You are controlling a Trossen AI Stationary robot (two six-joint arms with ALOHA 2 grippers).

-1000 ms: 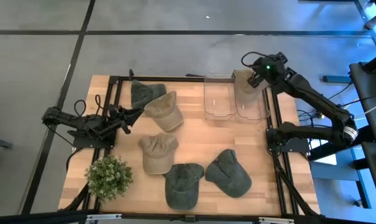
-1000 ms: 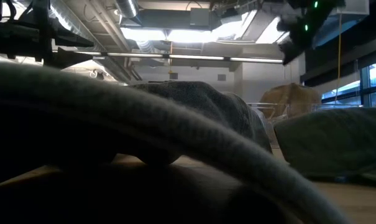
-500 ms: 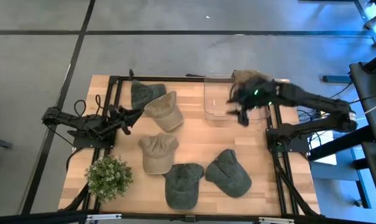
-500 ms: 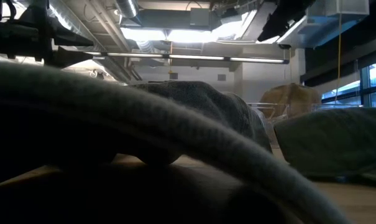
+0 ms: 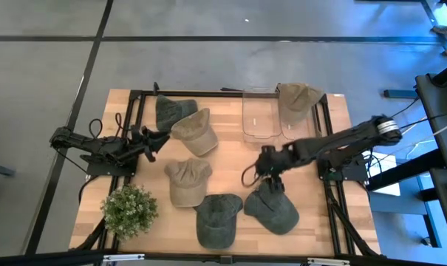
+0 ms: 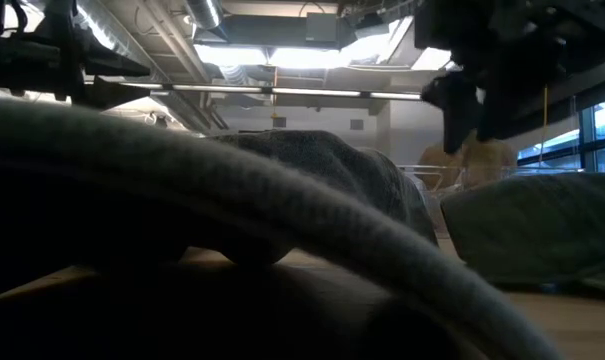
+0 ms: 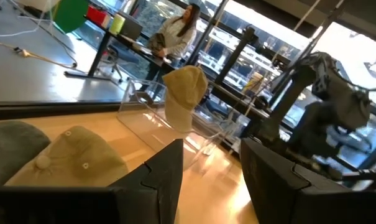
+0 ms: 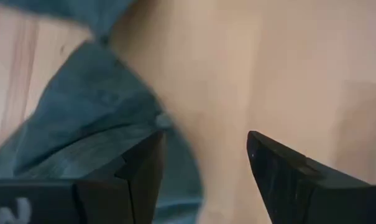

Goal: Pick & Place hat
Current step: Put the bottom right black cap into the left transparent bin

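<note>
Several caps lie on the wooden table: two dark green ones at the near side (image 5: 271, 207) (image 5: 219, 218), a tan one in the middle (image 5: 188, 181), and a tan (image 5: 193, 131) and a dark green one (image 5: 171, 111) at the far left. Another tan cap (image 5: 297, 100) lies over the far end of the right clear bin (image 5: 301, 125); it also shows in the left wrist view (image 7: 184, 93). My right gripper (image 5: 266, 171) is open just above the far edge of the near-right green cap (image 8: 88, 124). My left gripper (image 5: 153, 140) is open and empty at the left.
A second clear bin (image 5: 258, 118) stands next to the first at the far side. A small potted plant (image 5: 129, 210) stands at the near left corner. Black frame rails run along the left and right table edges. Bare wood lies between the bins and the near caps.
My right gripper has swung from above the tan cap at the far right bin toward the table's near edge and left, and gone down to just over the near-right green cap. The tan cap stays on the bin.
</note>
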